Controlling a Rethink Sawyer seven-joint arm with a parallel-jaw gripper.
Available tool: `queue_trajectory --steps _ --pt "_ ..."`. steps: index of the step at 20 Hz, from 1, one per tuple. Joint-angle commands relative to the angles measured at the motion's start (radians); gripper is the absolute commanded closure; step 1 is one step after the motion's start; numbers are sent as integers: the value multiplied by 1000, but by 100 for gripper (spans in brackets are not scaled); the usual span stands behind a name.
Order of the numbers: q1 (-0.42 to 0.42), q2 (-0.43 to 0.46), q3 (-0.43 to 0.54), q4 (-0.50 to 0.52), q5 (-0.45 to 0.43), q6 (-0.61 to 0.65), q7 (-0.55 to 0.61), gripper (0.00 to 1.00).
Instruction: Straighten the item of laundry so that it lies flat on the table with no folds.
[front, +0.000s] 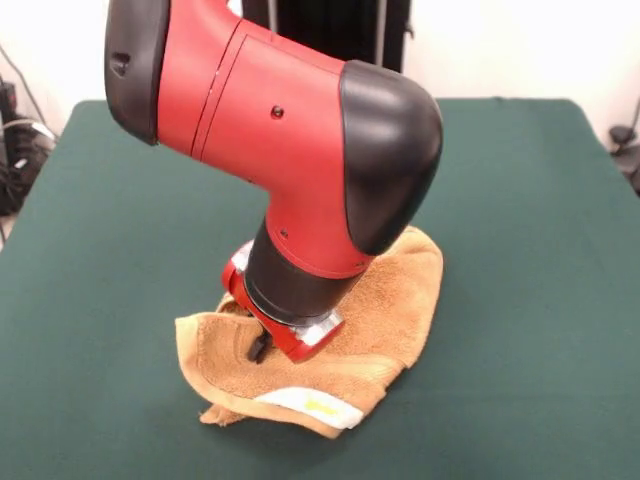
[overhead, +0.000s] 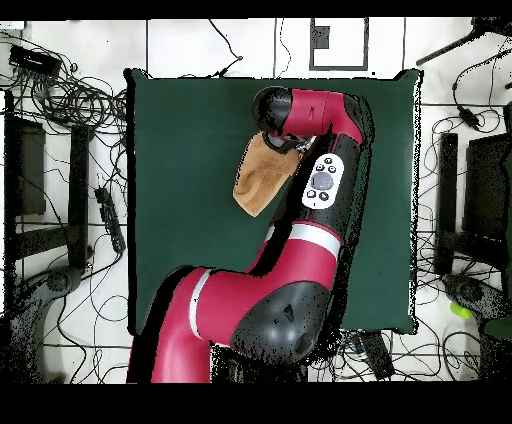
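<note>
Front: gripper down on rumpled towel mid-table, jaw state cannot tell | Overhead: towel partly under arm | Risk: lifting a doubled layer would keep the fold.

I am looking at a big table covered in dark green cloth, filling most of the front view from edge to edge. One thing is lying directly on it: an orange-tan towel, sitting in the lower middle of that frame. It is lying bunched, with folds showing and a pale band turning up at its bottom edge. In the overhead view the table is showing as a dark green rectangle, with the towel lying slightly above the frame's centre.
</note>
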Motion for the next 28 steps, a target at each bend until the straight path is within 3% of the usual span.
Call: queue_trajectory --steps 1,11,17,22,25,28 --pt "-68 -80 235 117 111 131 -48 100" --pt "-74 -79 245 100 85 148 -19 100" --pt "-83 -98 291 110 59 136 -131 100" --pt "-84 -109 308 123 50 118 -122 100" --pt "-82 -147 314 169 37 94 -129 100" --pt "-77 -237 330 278 16 31 -189 100"
